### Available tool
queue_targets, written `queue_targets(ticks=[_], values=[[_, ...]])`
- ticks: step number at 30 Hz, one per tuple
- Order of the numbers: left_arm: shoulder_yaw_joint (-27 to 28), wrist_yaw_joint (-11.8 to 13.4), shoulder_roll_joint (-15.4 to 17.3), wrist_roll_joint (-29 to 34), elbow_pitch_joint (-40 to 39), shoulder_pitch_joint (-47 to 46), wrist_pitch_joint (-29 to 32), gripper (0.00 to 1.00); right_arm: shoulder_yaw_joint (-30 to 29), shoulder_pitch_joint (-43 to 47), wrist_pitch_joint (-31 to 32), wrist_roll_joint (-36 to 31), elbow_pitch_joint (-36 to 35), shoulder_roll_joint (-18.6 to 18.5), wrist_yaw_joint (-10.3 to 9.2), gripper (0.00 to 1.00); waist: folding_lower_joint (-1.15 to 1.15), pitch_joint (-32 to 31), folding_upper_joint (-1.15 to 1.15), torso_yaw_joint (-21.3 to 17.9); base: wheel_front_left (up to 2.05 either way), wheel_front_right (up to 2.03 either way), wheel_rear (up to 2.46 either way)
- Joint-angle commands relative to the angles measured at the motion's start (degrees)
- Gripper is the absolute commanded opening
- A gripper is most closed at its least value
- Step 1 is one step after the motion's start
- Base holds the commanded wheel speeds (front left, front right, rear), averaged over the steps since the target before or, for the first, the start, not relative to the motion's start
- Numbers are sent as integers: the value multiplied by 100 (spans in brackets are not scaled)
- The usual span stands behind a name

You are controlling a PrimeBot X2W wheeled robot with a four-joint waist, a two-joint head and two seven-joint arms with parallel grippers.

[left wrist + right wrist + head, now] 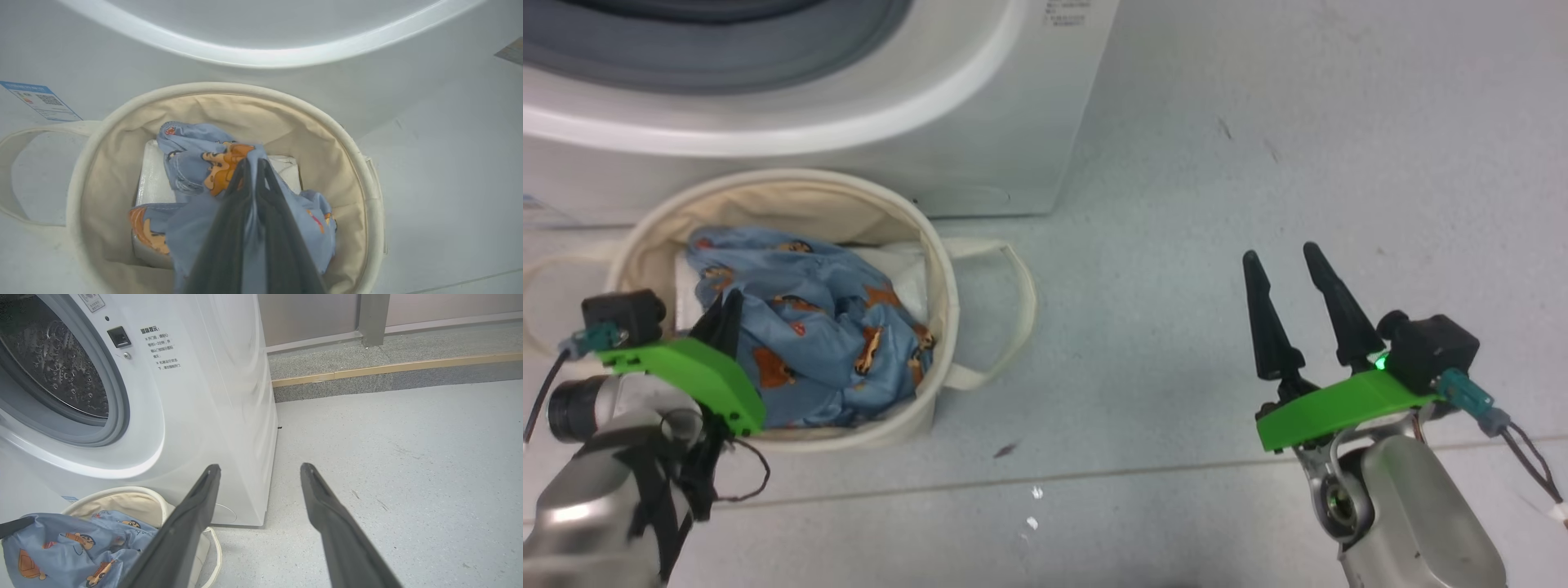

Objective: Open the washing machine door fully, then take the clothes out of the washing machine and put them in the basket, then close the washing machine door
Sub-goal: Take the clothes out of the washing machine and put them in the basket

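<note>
Over the round cream canvas basket (pixel 943 278) at nine o'clock, your left gripper (pixel 727 314) pinches the light blue cartoon-print garment (pixel 817 327), presumably for release; right gripper (pixel 1281 253) gapes empty.

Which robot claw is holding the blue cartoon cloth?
The left gripper, shut on the clothes inside the basket; the right gripper stands open and empty.

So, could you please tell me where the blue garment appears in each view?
Head view: the garment lies lower left, inside the basket.
Left wrist view: centre, pinched in the shut left tool.
Right wrist view: bottom left corner.
Shared landmark: the basket's cream rim around it.
</note>
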Motion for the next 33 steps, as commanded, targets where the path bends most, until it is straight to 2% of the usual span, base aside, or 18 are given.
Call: queue_targets(ticks=[1,6,12,20,30,31,32,33], values=[[122,-32,112,-25,137,-313,54,0,78,-69,-28,-44,-216,-13,5,100,0,226,0,-82,0,0,0],[95,-85,-96,-236,825,-659,425,0,19,-163,-28,-83,-334,-18,5,100,0,594,0,-175,0,0,0],[10,-92,-156,-401,1225,-959,873,0,-4,-285,-28,-83,-465,-5,5,100,0,1013,0,-289,0,0,0],[-108,-93,-157,-407,1467,-1294,982,0,-71,-385,-28,-77,-600,16,5,100,0,1439,0,-334,0,0,0],[-256,-39,-165,-280,1598,-1451,979,0,-58,-449,-28,-73,-600,27,5,100,0,1541,0,-352,0,0,0],[-257,-39,-161,-279,1602,-1445,945,11,-54,-450,-28,-73,-589,28,5,100,0,1520,0,-350,0,0,0],[-273,-33,-158,-263,1605,-1433,909,43,-44,-450,-28,-70,-578,28,5,100,0,1495,0,-349,0,0,0],[-286,-30,-161,-251,1608,-1417,869,100,-32,-449,-28,-66,-566,29,5,100,0,1457,0,-344,0,0,0]])
